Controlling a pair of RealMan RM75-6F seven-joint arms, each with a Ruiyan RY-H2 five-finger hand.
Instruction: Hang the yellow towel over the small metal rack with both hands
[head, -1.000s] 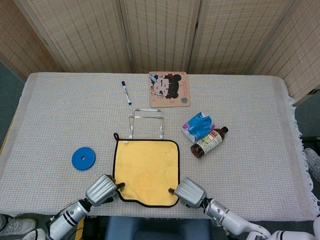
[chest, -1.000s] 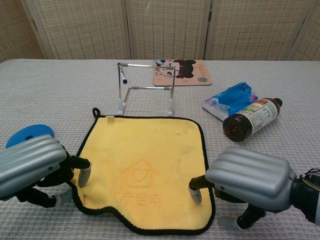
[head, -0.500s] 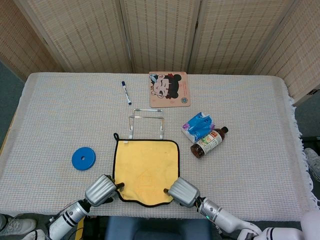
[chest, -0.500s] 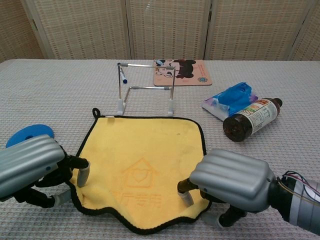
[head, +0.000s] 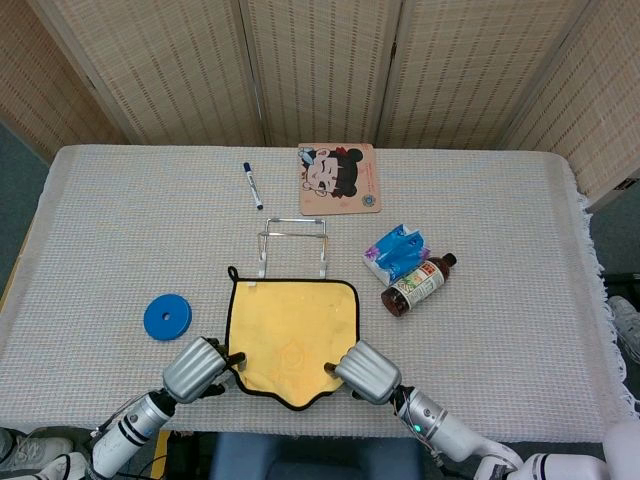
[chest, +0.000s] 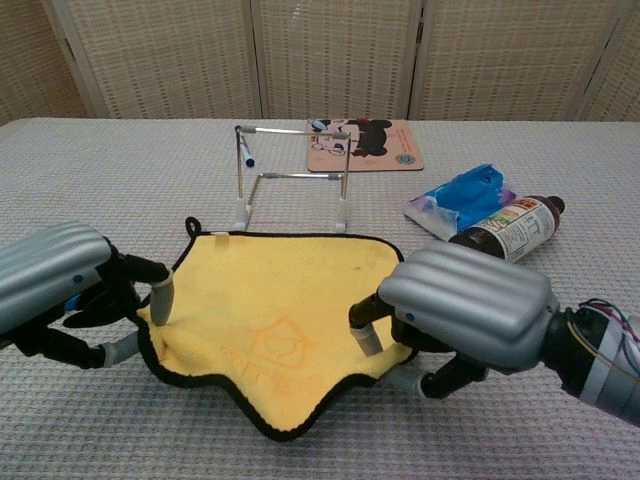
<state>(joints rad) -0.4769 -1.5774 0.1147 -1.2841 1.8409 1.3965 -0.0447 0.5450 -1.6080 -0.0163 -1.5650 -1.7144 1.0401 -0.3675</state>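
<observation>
The yellow towel (head: 290, 335) (chest: 270, 320) with black trim lies on the table in front of the small metal rack (head: 292, 243) (chest: 293, 185). Its near edge is raised off the cloth and sags to a point in the middle. My left hand (head: 195, 368) (chest: 60, 290) pinches the near left corner. My right hand (head: 367, 371) (chest: 465, 305) pinches the near right corner. The towel's far edge still rests flat just short of the rack's feet, with its black loop (chest: 191, 224) at the far left corner.
A blue disc (head: 167, 316) lies left of the towel. A brown bottle (head: 417, 283) and a blue packet (head: 396, 250) lie to the right. Behind the rack are a marker pen (head: 252, 185) and a cartoon board (head: 337, 178). Folding screens stand behind the table.
Both hands have closed on the near corners and lifted them up and away from the table edge. The right hand slid left onto its corner. The towel's near edge now hangs in a sagging point.
</observation>
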